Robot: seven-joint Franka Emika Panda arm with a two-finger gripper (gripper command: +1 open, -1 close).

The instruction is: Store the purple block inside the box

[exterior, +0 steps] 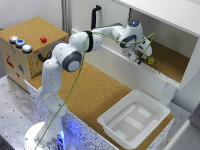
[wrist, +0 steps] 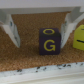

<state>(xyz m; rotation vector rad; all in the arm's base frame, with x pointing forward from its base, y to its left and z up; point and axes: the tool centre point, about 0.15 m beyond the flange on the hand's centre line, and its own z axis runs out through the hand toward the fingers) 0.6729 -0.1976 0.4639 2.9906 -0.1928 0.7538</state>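
In the wrist view the purple block (wrist: 49, 41), a dark cube with a yellow G on its face, sits on a cork floor. My gripper (wrist: 40, 41) is open, one finger (wrist: 10, 25) well off to one side and the other finger (wrist: 70, 22) close beside the cube. In the exterior view the gripper (exterior: 138, 56) reaches into a white shelf compartment and hides the purple block. The box (exterior: 157, 106), a shallow white tub with raised ribs, stands empty on the table towards the exterior view's right, below the shelf.
A yellow-green block (wrist: 78, 36) stands right next to the purple one, also seen as the yellow block (exterior: 151, 61). The shelf's slanted white roof (exterior: 170, 15) and front lip (exterior: 150, 75) enclose the gripper. A cork-topped wooden box (exterior: 30, 45) with coloured buttons stands at the exterior view's left.
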